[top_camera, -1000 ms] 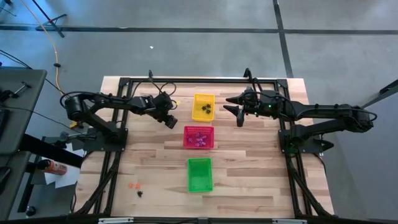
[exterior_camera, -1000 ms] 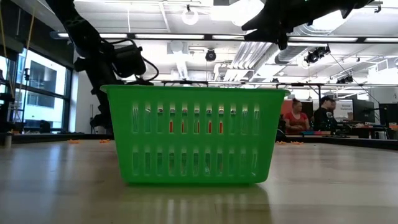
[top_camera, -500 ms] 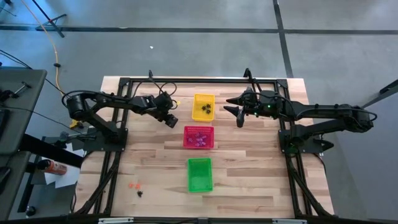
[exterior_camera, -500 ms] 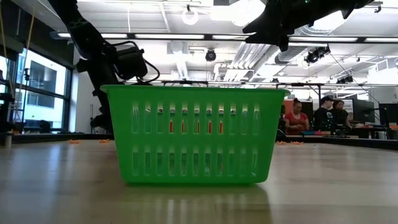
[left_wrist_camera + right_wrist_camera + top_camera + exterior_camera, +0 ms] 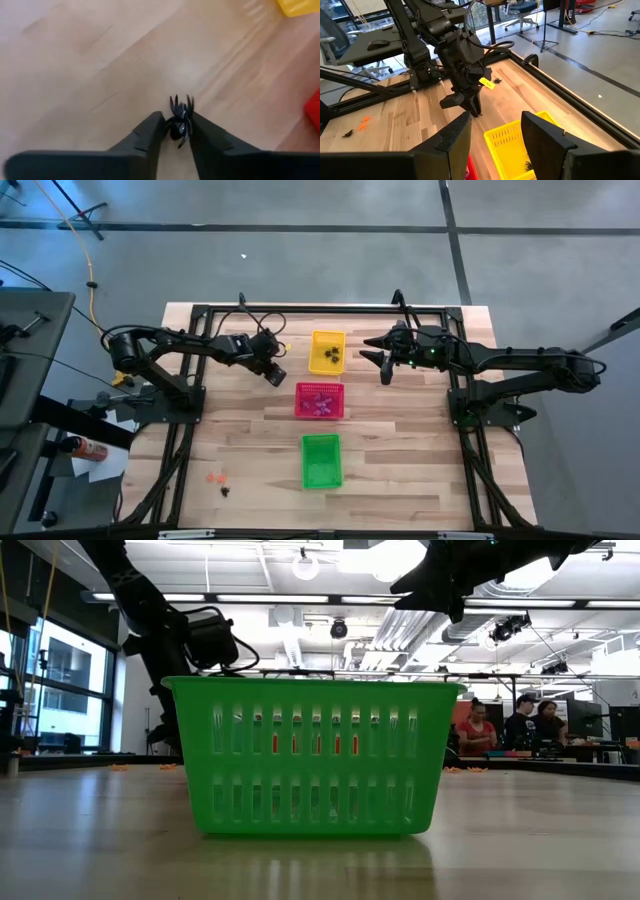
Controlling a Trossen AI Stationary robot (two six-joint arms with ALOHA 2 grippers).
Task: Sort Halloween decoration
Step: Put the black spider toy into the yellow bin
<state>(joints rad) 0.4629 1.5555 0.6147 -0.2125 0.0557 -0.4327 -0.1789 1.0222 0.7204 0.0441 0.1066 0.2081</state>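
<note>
Two arms are over your pale wooden plank worktop (image 5: 400, 460). Your left gripper (image 5: 174, 131) is down at the boards, just left of the yellow rectangular mesh basket (image 5: 327, 351), with its dark fingers (image 5: 150, 132) clenched on a small glossy black plastic spider (image 5: 179, 122); the spider sits pinched between the tips with its legs sticking out past them. Your right gripper (image 5: 383, 363) hovers just right of the same yellow basket, fingers (image 5: 452, 139) spread and nothing between them. A few black trinkets (image 5: 331, 356) already lie in the yellow basket, and purple-pink ones (image 5: 320, 404) are in the red mesh basket (image 5: 320, 400) below it. You can see the green mesh basket (image 5: 321, 460) nearest the front edge; what it holds can't be told. Loose orange pieces (image 5: 216, 478) and one small black piece (image 5: 226, 491) sit on the boards at front left, well apart from all three baskets. One more black spider (image 5: 497, 79) lies near the back rail behind your left arm.
</note>
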